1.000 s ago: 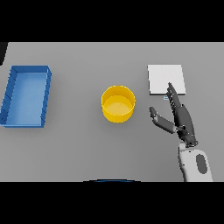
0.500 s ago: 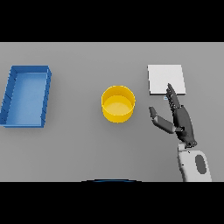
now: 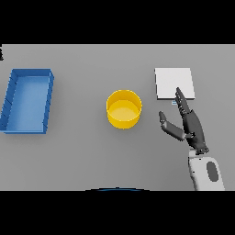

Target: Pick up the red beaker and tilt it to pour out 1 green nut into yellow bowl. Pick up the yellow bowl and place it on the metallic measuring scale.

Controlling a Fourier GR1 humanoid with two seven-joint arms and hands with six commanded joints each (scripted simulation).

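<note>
A yellow bowl [image 3: 123,108] stands upright at the middle of the grey table. To its right and farther back lies the metallic measuring scale [image 3: 174,83], a flat pale square plate. My right hand [image 3: 192,126] hovers right of the bowl, just in front of the scale, open, with fingers straight and pointing away from me and the thumb spread toward the bowl. It touches neither the bowl nor anything else. No red beaker and no green nut show in the head view. My left hand is almost out of view, only a sliver showing at the far left edge.
A blue rectangular tray [image 3: 28,99] sits at the left side of the table, well apart from the bowl.
My right hand has shifted very slightly; the bowl, scale and tray stay where they were.
</note>
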